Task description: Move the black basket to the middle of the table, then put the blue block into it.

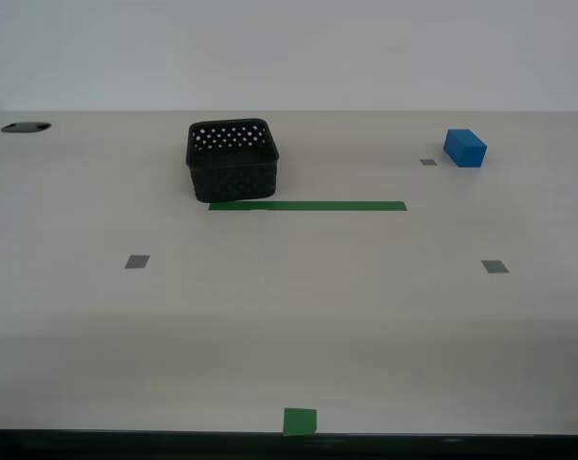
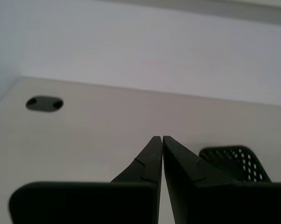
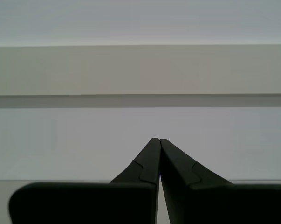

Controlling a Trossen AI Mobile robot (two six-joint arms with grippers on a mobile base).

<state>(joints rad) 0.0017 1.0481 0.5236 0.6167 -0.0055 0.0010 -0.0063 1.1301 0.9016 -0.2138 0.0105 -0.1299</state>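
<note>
— Pale beige table (image 1: pixel 289 326) runs wide under a plain light wall. What is on the surface?

— Surface markings first: one green tape strip (image 1: pixel 308 205) lies across the middle, one green square (image 1: pixel 300 421) sits at the near edge, and small grey squares (image 1: pixel 137 261) are spread about it. A dark oval cable hole (image 1: pixel 25 126) is cut at the far edge on the exterior view's left.

— Position of the black basket?

— The black basket (image 1: pixel 231 159) stands upright just behind the strip's end nearer the exterior view's left, with its front base at the strip. Its walls are perforated with rows of round holes. Nothing shows inside it.

— And the blue block?

— The blue block (image 1: pixel 465 148) rests on the table well apart from the basket, toward the exterior view's right and at about the same depth. One grey square (image 1: pixel 428 161) lies just beside it. The block is free of any contact except the tabletop.

— Status of the pincers?

— My second gripper (image 2: pixel 159 138) has its two dark fingers pressed together at the tips and holds nothing. Its camera shows the cable hole and part of the basket beyond the fingers. My first gripper (image 3: pixel 156 139) is likewise closed tip to tip and empty; beyond it only the wall is seen. Neither arm appears in the exterior view.
</note>
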